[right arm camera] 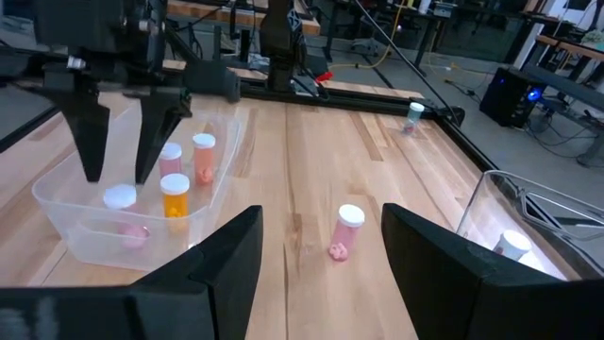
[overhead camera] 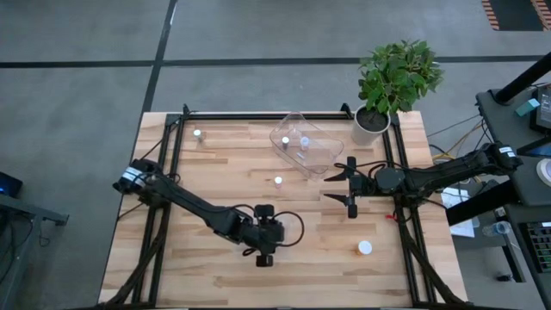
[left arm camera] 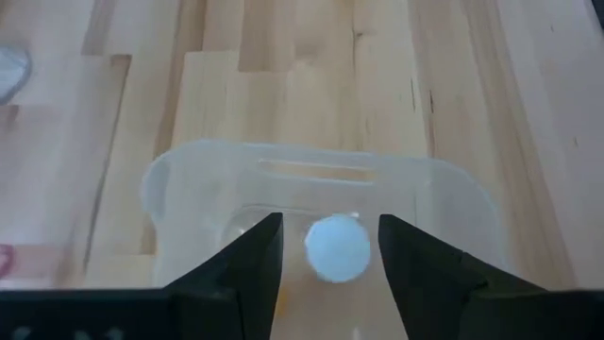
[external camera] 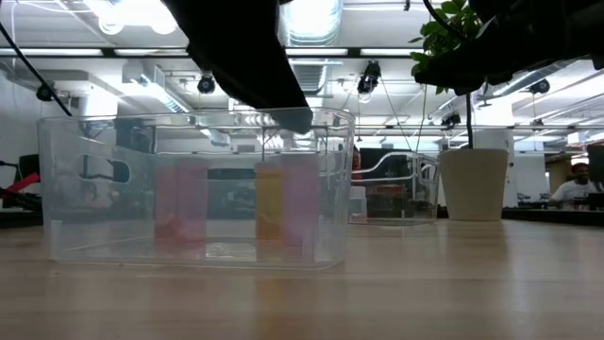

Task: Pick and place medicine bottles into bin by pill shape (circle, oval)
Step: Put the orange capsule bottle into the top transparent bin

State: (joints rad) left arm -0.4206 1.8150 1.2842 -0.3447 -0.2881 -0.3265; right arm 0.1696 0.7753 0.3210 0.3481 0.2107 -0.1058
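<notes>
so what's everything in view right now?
Near bin: one, clear, under the left gripper.
Bottles in near bin: at least four, pinkish plus one orange, white caps.
Far bin: one, clear, far side of the table.
Bottles in far bin: two white caps showing.
Loose bottles: three, white caps, far left, centre, near right.
Plant: one, green, white pot, far right corner.
Table: one, light wood.
Person: one, in the room behind.
Left gripper: open, over the near bin.
Right gripper: open, empty, beside the far bin.
</notes>
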